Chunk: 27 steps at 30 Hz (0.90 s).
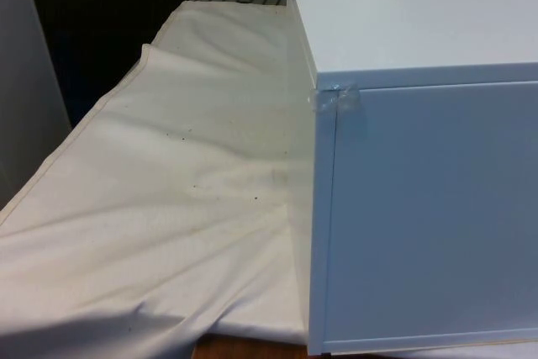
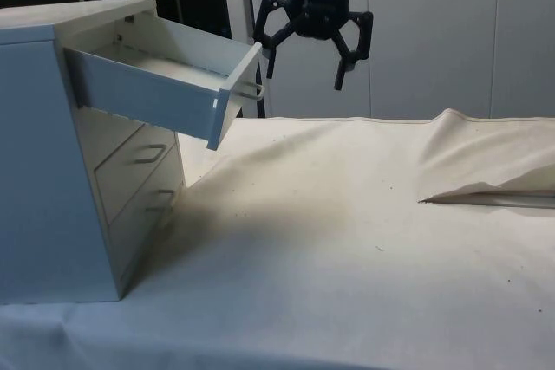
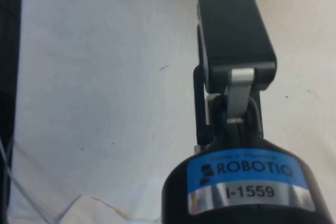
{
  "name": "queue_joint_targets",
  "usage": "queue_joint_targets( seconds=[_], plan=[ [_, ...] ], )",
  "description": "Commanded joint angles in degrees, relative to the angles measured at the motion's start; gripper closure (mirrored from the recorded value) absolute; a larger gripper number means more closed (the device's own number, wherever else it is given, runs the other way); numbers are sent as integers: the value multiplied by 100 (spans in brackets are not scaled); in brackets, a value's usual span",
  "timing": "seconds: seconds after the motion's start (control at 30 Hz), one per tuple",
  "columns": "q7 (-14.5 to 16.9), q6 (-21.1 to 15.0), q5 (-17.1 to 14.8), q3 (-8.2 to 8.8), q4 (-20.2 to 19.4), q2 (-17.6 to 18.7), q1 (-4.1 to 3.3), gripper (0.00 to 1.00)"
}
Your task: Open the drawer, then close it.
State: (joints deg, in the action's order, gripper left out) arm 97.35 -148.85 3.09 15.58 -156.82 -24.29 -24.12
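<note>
1. A white chest of drawers (image 2: 61,153) stands at the left of the side view, on a table under a white cloth (image 2: 364,231). Its top drawer (image 2: 156,84) is pulled well out and sags a little at its front; the two drawers below are shut.
2. The top drawer's wire handle (image 2: 252,91) sticks out from the drawer front, just below and beside the pincer's nearer finger.
3. The black pincer (image 2: 305,62) hangs in the air just past the drawer front, above the cloth, its fingers spread wide and holding nothing (no finger appears to touch the handle).
4. The opening looks done, so the step in hand is most likely the closing.
5. To do it well, bring the pincer level with the drawer front, set a finger flat against the front panel near the handle, and push straight along the drawer's run, slowly, since the drooping front could jam if pushed at an angle.
6. In the front view the chest's plain white back (image 1: 429,216) faces the camera.
</note>
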Motion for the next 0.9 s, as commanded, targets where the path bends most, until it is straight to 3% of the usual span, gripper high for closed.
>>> queue_joint_targets(
  seconds=[0.0,0.03,0.07,0.17,0.27,0.3,0.33,0.53,0.57,0.6,0.87],
  plan=[
    [-132,-11,183,-80,29,57,120,0],
    [-46,0,57,6,0,6,6,0],
    [-183,-11,241,-80,29,63,126,0],
    [-407,-46,498,-74,29,80,149,0],
    [-590,-63,705,-74,29,92,160,0],
    [-521,0,590,17,6,40,29,0],
    [-653,-69,779,-74,29,92,160,0],
    [-1094,-172,1243,-69,29,92,160,0],
    [-968,-74,1077,17,6,52,46,0],
    [-1152,-189,1295,-74,23,86,160,0],
    [-1530,-464,1576,-155,-6,92,120,0]
  ],
)
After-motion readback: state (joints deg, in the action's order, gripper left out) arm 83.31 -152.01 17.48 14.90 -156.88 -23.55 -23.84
